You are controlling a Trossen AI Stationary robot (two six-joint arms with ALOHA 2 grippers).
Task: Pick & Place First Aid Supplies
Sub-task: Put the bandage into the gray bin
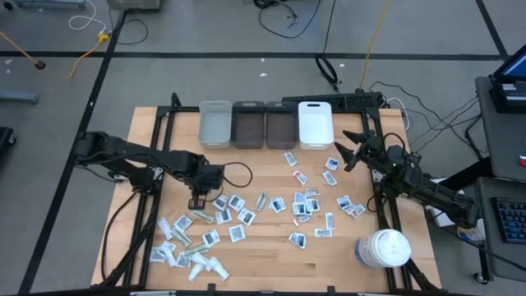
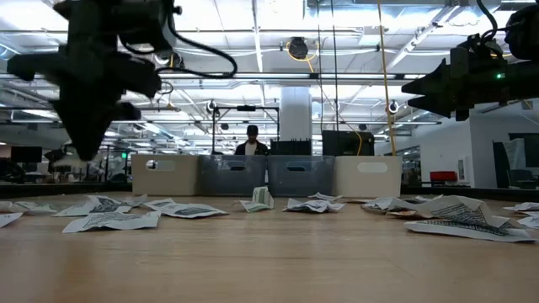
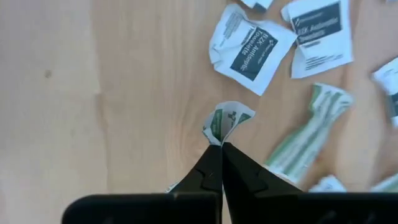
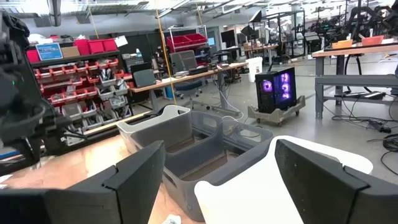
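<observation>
Left gripper [image 3: 221,144] pinches green-print sachet [image 3: 227,119] above table [image 3: 124,93], left of sachet pile [image 1: 308,201]; seems lifted. Right gripper [image 1: 352,148] spread wide, near white bin [image 1: 315,123]

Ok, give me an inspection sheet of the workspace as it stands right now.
Surface: wooden table, bare strip along the near edge.
Job's things: sachets scattered across the middle; wrapped strips heaped near the left front.
Clutter: four bins in a row at the far edge; white jar at the right front corner.
Grippers: left pincer shut on a small green-printed sachet; right pincer open, raised near the white bin, holding nothing.
Cables: black cable looped at the left arm; more on the floor beyond.
Surroundings: a person stands behind the bins in the low view.
</observation>
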